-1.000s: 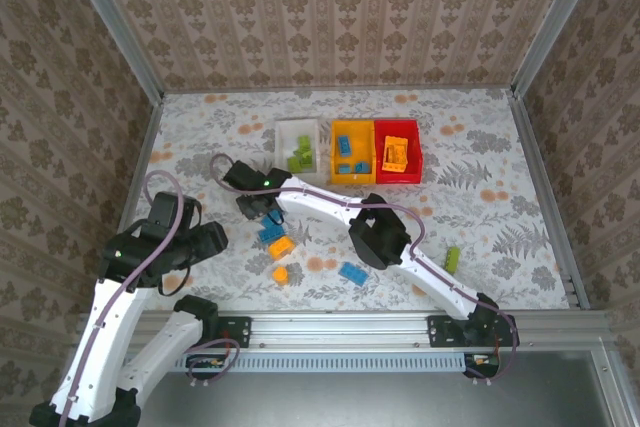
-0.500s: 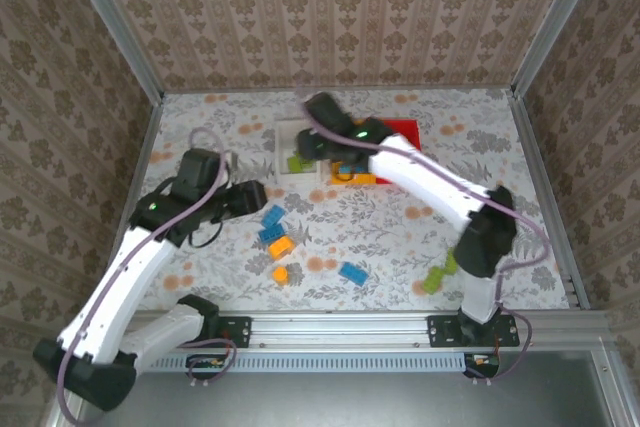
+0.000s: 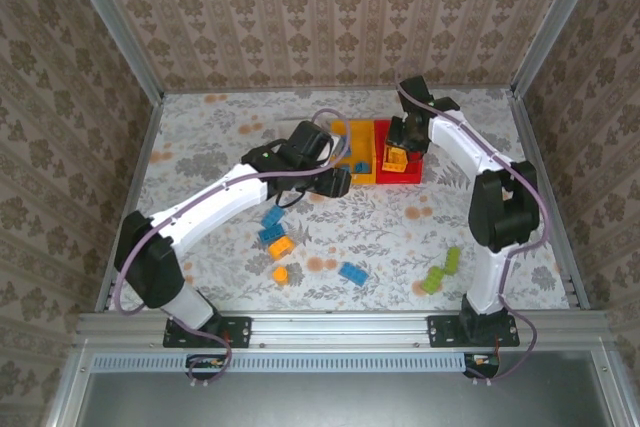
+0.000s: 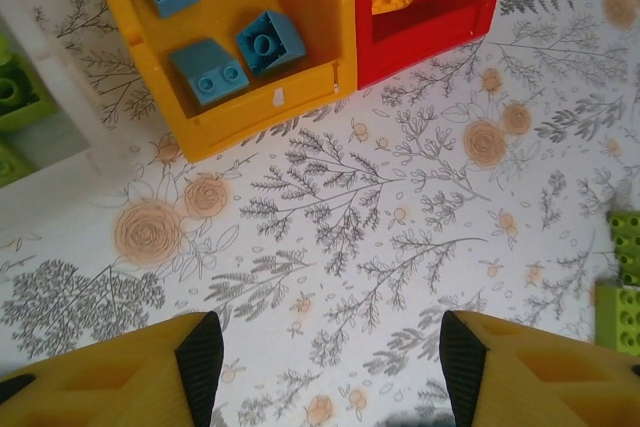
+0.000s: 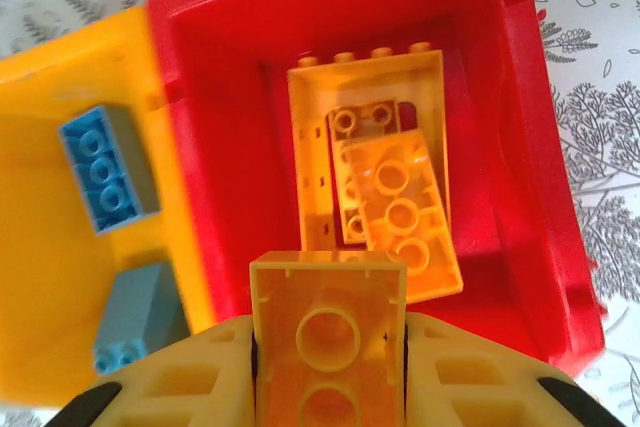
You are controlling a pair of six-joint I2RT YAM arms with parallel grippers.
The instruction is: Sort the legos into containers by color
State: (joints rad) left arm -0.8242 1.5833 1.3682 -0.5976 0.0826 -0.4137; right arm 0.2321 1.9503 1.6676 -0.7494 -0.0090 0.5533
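Floral-print tabletop (image 3: 200, 137), wallpaper-pattern walls around it.

Right gripper (image 5: 328, 372): clamped on an orange brick (image 5: 328, 322), hanging over the near side of the red bin (image 5: 480, 67). Not yet released.

Inside the red bin: more orange pieces (image 5: 395, 197), stacked on each other. No other colour visible in there.

Left gripper (image 4: 325, 357): jaws apart, nothing between them, over bare table just off the yellow-orange bin's near-left corner.

Yellow-orange bin (image 4: 260, 112): touching the red bin's left side, three blue bricks (image 4: 270, 42) in it.

White bin (image 4: 45, 172): next one left again from the red bin, holding green bricks (image 4: 15, 97).

Left to sort, all on the arm-base side of the red bin:
- loose blue (image 3: 351, 272), about three, near-left of it
- loose orange (image 3: 281, 246), two, also near-left
- loose green (image 3: 432, 280), two, near-right

My read: mapping is consistent (orange to red, blue to yellow-orange, green to white) and nothing looks misfiled. Well past half done. Roughly seven picks remain, plus dropping the held brick.
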